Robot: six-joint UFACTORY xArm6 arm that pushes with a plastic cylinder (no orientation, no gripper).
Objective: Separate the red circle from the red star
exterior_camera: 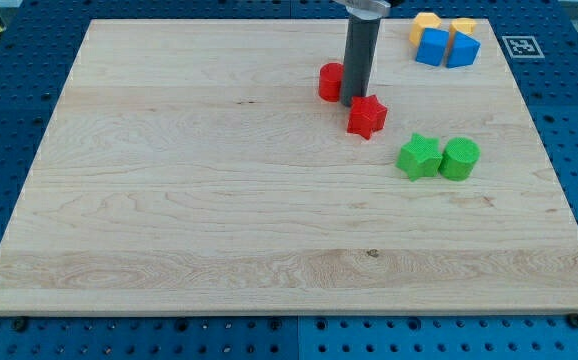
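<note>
The red circle [330, 81] lies on the wooden board [169, 200] near the view's top middle. The red star [367, 116] lies just below and to the right of it. My tip [356, 102] stands between the two, right beside the circle's right side and at the star's upper left edge. The rod hides part of the circle's right side.
A green star [419, 156] and a green circle [459, 158] lie side by side to the right of the red star. Two blue blocks [446, 47] and two yellow blocks [426, 22] are clustered at the view's top right corner.
</note>
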